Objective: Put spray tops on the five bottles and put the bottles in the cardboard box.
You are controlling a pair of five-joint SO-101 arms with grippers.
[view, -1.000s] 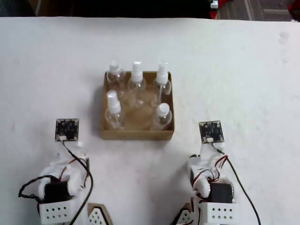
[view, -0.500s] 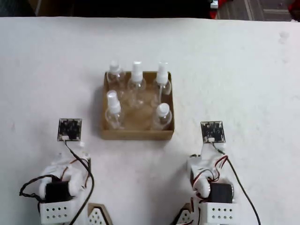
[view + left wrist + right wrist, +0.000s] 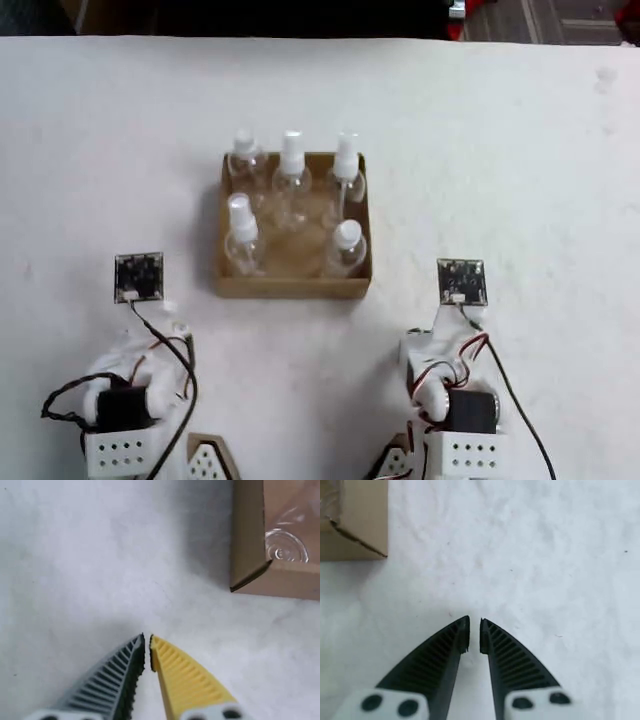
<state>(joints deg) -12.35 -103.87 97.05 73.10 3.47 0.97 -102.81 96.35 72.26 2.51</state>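
On the robot's side of the cardboard box [image 3: 293, 287], little has shifted over the last second: in the high view the left arm [image 3: 128, 392] has swung its wrist slightly outward, away from the box, and the right arm [image 3: 450, 395] has drifted a touch outward as well, while the box and everything in it have stayed put. All five bottles [image 3: 292, 182] stand upright inside the box, three along the far wall and two along the near wall, and each wears one of the white spray tops [image 3: 292, 150]. By the look of it the task is finished, and these small moves read as the arms settling into rest, not as the start of another pick. Both arms are folded back low over the white table [image 3: 520, 150], wrists pointing towards the box but well short of it, one at each near corner. The left gripper [image 3: 147, 646] hangs just above bare tabletop with its grey and yellow jaws drawn together, tips almost meeting and nothing between them. The right gripper [image 3: 474, 630] is likewise clenched on nothing, only a narrow slit between its black jaws
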